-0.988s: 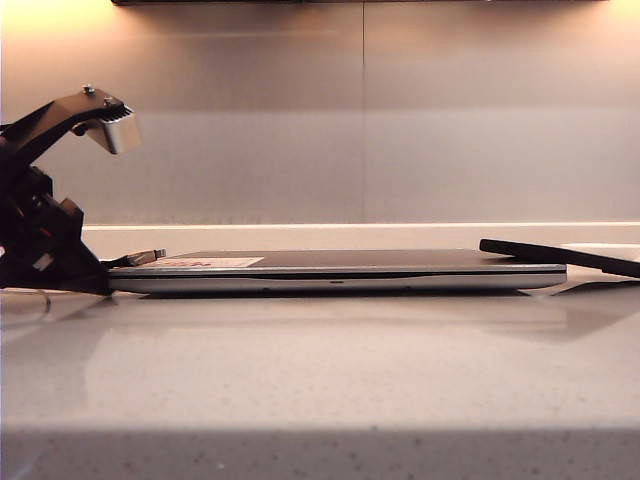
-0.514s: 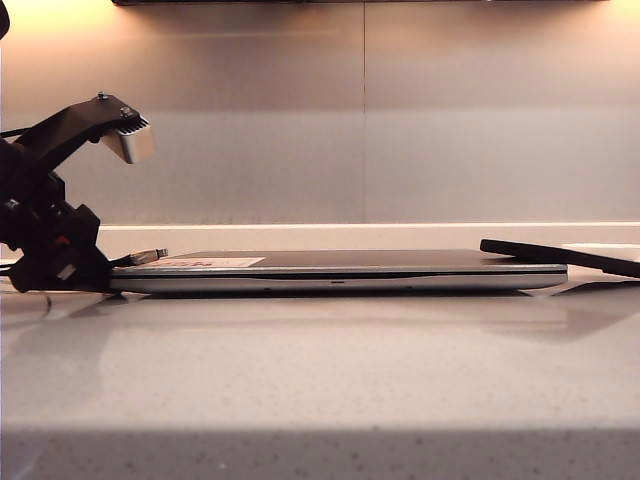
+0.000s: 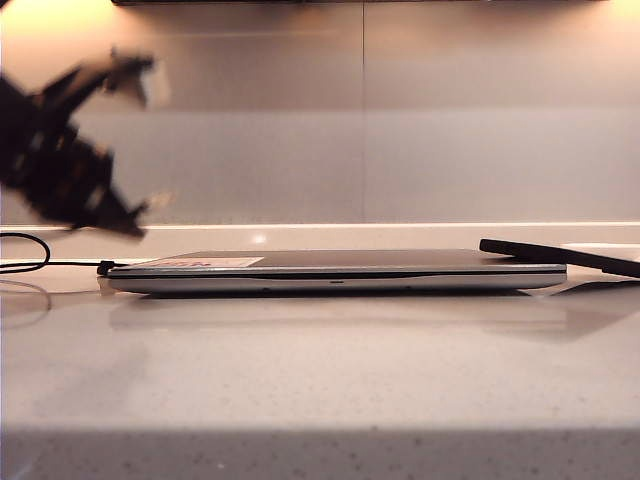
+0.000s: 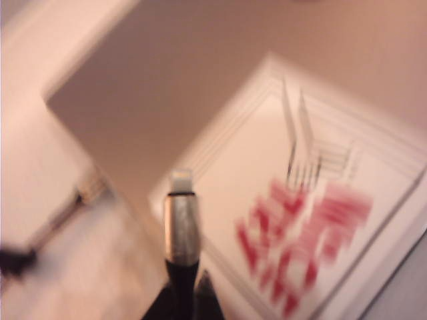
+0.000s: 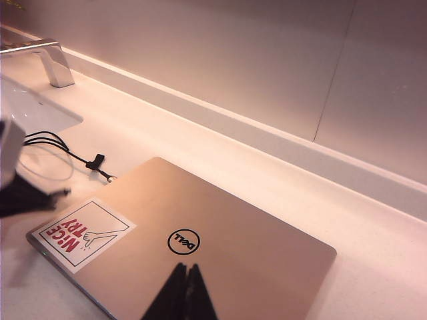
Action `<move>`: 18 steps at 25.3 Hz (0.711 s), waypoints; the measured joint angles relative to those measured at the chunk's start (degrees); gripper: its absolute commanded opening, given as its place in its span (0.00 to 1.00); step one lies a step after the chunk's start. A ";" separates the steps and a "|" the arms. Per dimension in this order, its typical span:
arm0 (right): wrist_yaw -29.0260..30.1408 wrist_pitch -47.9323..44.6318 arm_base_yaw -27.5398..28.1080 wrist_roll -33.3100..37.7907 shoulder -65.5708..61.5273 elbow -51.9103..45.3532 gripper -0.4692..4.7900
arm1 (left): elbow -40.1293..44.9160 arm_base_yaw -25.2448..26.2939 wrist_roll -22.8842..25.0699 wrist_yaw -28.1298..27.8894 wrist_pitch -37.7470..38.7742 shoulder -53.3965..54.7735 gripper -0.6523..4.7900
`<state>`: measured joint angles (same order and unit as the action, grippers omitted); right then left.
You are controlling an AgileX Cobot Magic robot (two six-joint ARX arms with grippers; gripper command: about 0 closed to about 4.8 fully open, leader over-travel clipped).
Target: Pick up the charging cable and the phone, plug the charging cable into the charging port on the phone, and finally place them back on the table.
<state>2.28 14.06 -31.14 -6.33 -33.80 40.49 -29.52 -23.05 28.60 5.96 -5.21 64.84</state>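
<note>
The charging cable's silver plug (image 4: 180, 220) sticks out from between the tips of my left gripper (image 4: 189, 288), which is shut on its black collar. In the exterior view the left gripper (image 3: 125, 215) is a blur in the air above the laptop's left end, with the plug (image 3: 158, 200) pointing right. The phone (image 3: 560, 255) lies tilted, resting on the laptop's right end. My right gripper (image 5: 185, 275) hangs shut and empty over the laptop lid. The table (image 3: 320, 370) is pale speckled stone.
A closed silver laptop (image 3: 340, 272) with a red-lettered sticker (image 5: 80, 235) lies across the middle. Another black cable (image 5: 57, 145) with a small black plug (image 3: 105, 267) lies by its left corner. A faucet (image 5: 48, 59) and a sink (image 5: 27, 110) are beyond.
My left gripper has shut on the plug and risen a little with it, uncovering the other black cable. The right arm has not moved.
</note>
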 measured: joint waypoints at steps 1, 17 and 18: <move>-0.61 0.00 0.02 0.02 0.00 0.00 0.08 | -1.42 -0.20 -1.64 0.61 0.31 -1.75 0.11; -6.47 0.02 1.05 5.16 0.00 0.00 0.08 | -4.20 -8.44 -37.40 0.50 3.13 -19.02 0.11; -6.62 0.04 1.51 6.10 -0.02 0.00 0.08 | -4.20 -8.92 -38.21 0.48 3.10 -18.99 0.11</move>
<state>-4.34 14.11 -29.63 -0.23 -33.82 40.49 -33.71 -31.97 -9.61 6.44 -2.11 45.84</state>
